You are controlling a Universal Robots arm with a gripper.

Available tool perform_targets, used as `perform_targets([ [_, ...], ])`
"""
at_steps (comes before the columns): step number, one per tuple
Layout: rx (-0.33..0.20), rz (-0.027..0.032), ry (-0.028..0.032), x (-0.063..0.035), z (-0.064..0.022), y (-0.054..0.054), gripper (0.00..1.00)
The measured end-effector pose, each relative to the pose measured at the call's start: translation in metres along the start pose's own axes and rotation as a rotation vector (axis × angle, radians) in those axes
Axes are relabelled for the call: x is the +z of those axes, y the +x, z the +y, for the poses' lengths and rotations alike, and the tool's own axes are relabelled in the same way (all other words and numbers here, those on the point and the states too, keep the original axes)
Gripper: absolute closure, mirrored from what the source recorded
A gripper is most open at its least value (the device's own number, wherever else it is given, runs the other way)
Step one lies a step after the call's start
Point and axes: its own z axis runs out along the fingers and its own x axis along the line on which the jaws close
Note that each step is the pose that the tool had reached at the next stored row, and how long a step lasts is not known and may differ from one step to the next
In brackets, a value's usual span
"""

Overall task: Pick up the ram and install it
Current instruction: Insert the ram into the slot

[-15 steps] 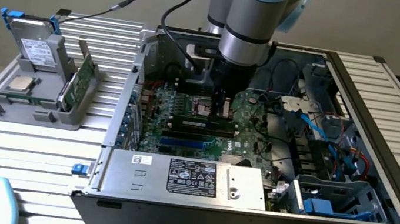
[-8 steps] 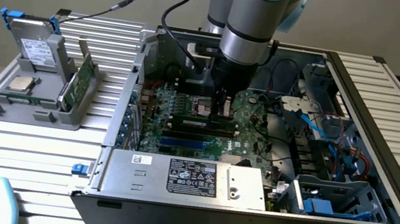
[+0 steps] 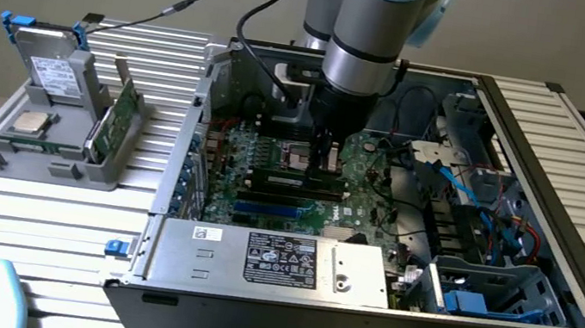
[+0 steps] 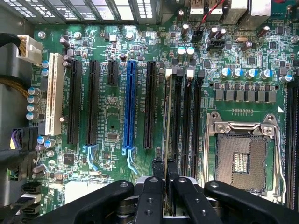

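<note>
**A:** How far along is it?

**B:** The pick-up is done. The jaws are drawn narrow and pinch the ram (image 4: 167,121) by its upper edge. It is inside the open case (image 3: 553,281) on the tabletop (image 3: 51,224).

**A:** Installed, then?

**B:** I can't tell. It lines up with the outermost of the memory slots (image 4: 187,126), between the blue expansion slot (image 4: 130,107) and the processor socket (image 4: 243,158). Whether it's pressed home is hidden, so I'd count seating as unfinished.

**A:** Which way does it lie?

**B:** It stands on edge, its long axis running along the slot, parallel to the blue one. Its lower edge faces the motherboard (image 4: 112,116).
</note>
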Motion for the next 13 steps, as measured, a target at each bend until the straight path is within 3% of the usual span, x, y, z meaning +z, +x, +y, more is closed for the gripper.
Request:
perform_targets([
  [13,0.0,0.0,0.0,0.0032,-0.0004,-0.0002,0.87],
])
